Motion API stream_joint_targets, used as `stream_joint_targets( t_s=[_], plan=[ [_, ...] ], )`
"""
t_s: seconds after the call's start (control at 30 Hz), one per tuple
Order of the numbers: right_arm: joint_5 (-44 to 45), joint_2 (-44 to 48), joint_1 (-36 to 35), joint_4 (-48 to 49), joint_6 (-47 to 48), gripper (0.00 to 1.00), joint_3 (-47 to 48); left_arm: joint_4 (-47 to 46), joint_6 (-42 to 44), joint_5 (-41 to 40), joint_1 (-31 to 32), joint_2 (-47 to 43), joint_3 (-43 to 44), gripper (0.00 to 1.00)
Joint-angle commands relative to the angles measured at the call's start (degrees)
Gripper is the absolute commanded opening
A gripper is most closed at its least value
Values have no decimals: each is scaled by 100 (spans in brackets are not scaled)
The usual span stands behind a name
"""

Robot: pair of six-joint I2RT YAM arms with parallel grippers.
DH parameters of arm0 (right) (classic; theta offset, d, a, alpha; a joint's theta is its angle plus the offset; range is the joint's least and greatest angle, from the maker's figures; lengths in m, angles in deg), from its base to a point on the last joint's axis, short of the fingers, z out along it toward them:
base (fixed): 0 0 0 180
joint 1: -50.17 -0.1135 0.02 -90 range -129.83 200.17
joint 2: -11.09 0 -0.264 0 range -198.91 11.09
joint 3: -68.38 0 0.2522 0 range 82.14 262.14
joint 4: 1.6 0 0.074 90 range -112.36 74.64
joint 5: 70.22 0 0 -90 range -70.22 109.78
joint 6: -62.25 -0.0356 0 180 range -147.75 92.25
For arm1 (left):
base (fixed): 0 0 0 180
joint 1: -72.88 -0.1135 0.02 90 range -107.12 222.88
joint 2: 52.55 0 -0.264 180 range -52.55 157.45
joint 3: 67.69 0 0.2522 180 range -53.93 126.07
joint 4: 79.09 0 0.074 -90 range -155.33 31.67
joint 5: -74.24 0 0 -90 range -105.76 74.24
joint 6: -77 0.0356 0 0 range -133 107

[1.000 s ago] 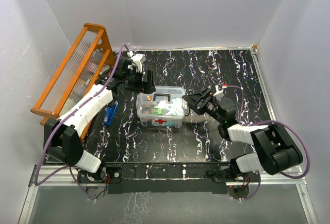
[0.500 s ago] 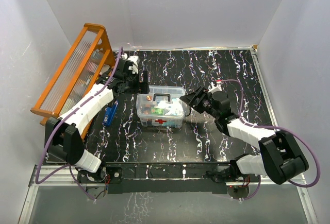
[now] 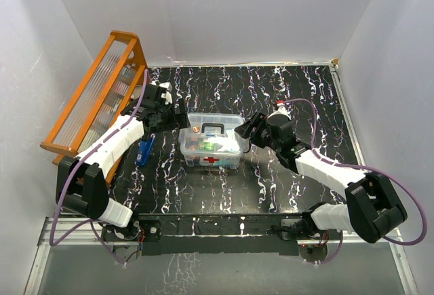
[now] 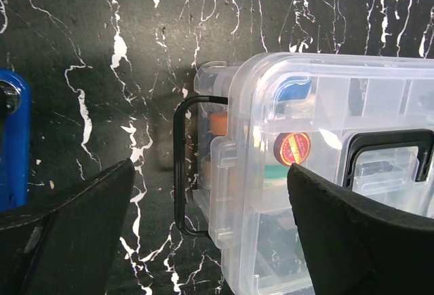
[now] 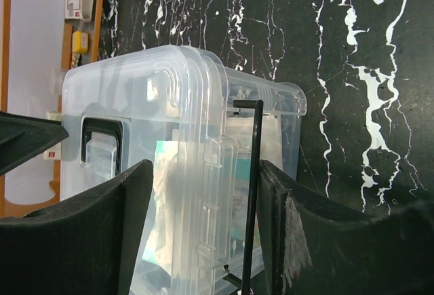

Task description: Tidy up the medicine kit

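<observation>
Medicine kit (image 3: 211, 142): stiff, slick plastic, prob. light; take by ends. Left claw (image 4: 210, 169) released; right claw (image 5: 203, 166) grip unclear.

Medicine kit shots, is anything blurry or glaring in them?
Left wrist: the near fingers are soft dark blurs, and the medicine kit is sharp, with a faint white sheen on its lid. Right wrist: the fingers are blurred too, and a grey shadow smudges the lid. Top external: even light, no harsh glare.
</observation>
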Motion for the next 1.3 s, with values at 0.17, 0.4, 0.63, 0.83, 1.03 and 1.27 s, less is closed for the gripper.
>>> stream_joint_targets(
  t_s=[0.17,0.4,0.63,0.83,1.03,1.27],
  plan=[
    [1103,-12,-345,-1245,176,55,638,223,-115,321,-77,-149,-324,88],
    [1483,-31,-547,-1945,168,58,985,176,-125,373,-108,-143,-414,85],
    [1645,-66,-713,-2466,183,55,1352,127,-124,427,-121,-130,-452,84],
    [1724,-129,-831,-2671,184,45,1578,120,-108,466,-131,-134,-448,84],
    [2112,-290,-1038,-3080,180,41,1896,126,-95,503,-146,-134,-452,84],
    [2741,-507,-1454,-3470,184,36,2297,93,-157,710,-150,-128,-452,84]
  ],
)
